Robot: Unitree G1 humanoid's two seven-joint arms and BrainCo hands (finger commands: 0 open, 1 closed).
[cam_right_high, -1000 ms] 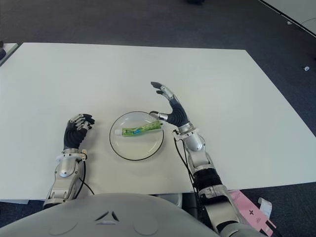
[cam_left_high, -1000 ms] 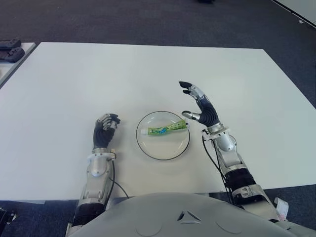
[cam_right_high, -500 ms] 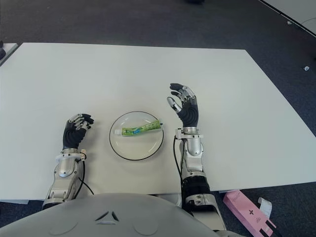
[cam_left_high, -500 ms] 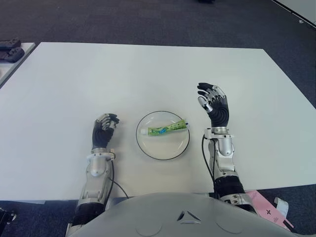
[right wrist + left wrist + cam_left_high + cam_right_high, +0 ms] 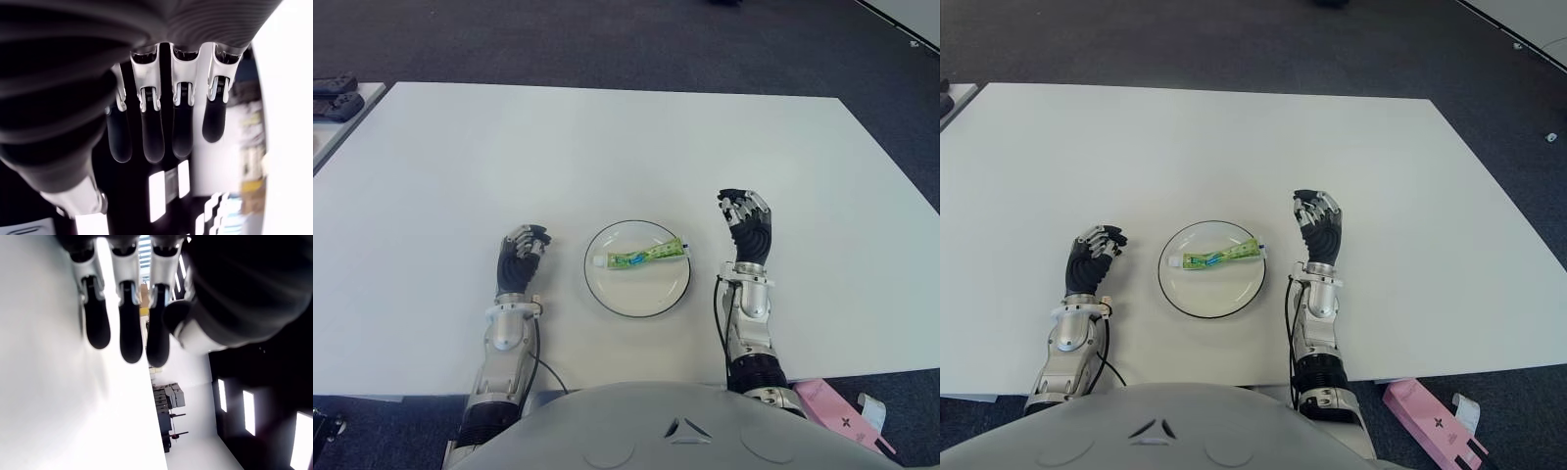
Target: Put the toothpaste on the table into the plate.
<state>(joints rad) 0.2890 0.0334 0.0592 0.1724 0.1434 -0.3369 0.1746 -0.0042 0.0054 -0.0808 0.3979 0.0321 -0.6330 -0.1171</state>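
A green and white toothpaste tube point(image 5: 639, 258) lies across the middle of a round white plate point(image 5: 636, 294) with a dark rim, near the table's front edge. My right hand point(image 5: 745, 221) stands upright just right of the plate, apart from it, fingers point(image 5: 152, 142) curled and holding nothing. My left hand point(image 5: 522, 255) shows to the left of the plate, its fingers point(image 5: 128, 335) curled as well, with nothing in them.
The white table point(image 5: 607, 147) stretches wide and bare behind the plate. A pink box point(image 5: 837, 409) lies on the floor at the lower right. Dark objects point(image 5: 333, 98) sit on a side surface at the far left.
My right hand has moved to the right, away from the plate's right edge, and curled its fingers. The toothpaste stays in the plate. The left hand has not moved.
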